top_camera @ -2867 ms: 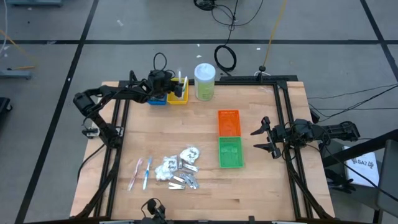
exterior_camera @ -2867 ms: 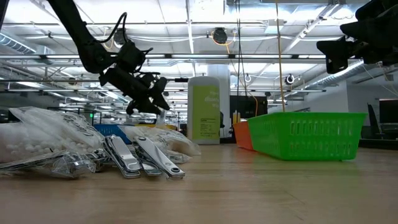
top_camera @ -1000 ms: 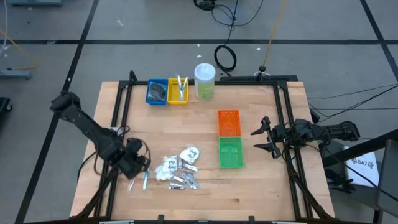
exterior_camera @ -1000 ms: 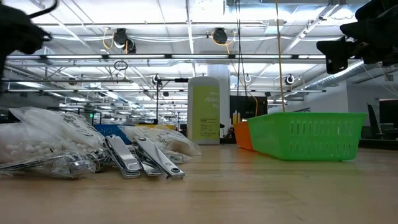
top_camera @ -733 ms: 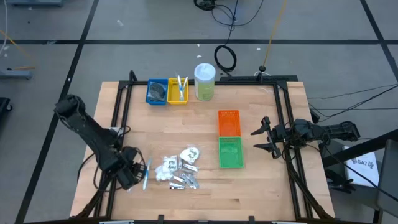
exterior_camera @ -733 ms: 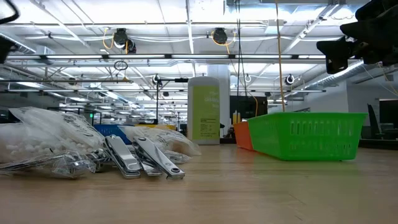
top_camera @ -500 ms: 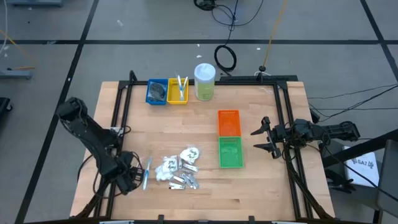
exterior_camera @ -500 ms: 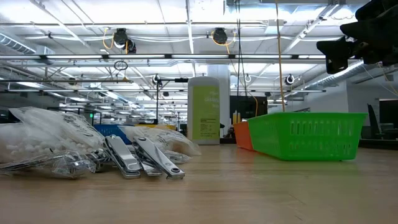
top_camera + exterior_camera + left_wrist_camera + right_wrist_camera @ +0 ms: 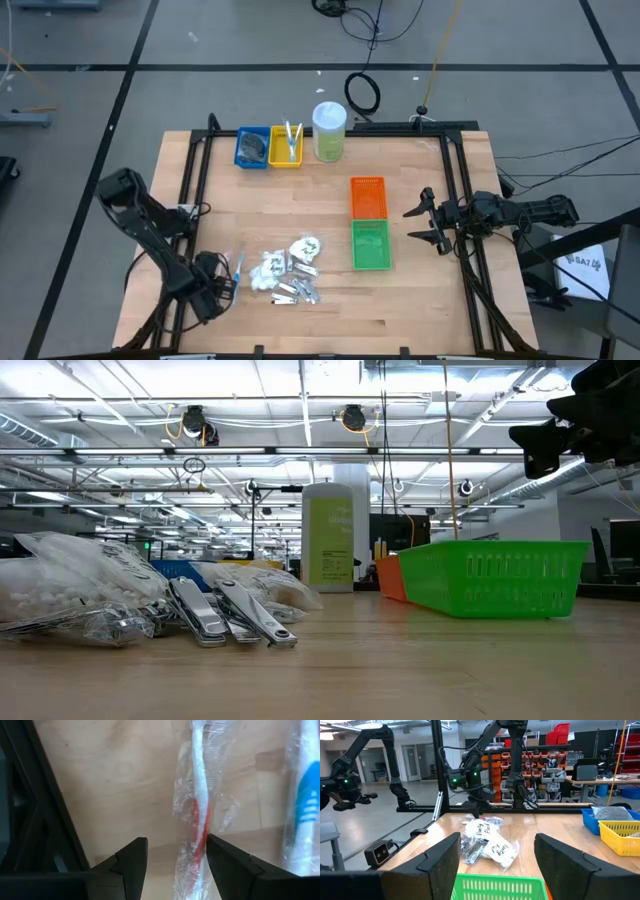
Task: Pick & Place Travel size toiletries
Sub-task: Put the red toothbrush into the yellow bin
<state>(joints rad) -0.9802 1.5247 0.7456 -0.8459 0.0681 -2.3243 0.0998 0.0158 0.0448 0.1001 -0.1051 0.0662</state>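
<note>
Though low view omits it, left end effector (image 9: pixel 175 857) straddles, seemingly, wrapped stick (image 9: pixel 201 815).

large robotics lab or workshop, open ceiling with pipes and strip lights (image 9: pixel 250 405), racks of red parts bins (image 9: pixel 560 742), other robot arms on frames (image 9: pixel 365 750), cables (image 9: pixel 362 92) on grey floor

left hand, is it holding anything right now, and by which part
Nothing is held. The left hand is open over a wrapped red-and-white stick lying on the table, its fingers not closed on it.
</note>
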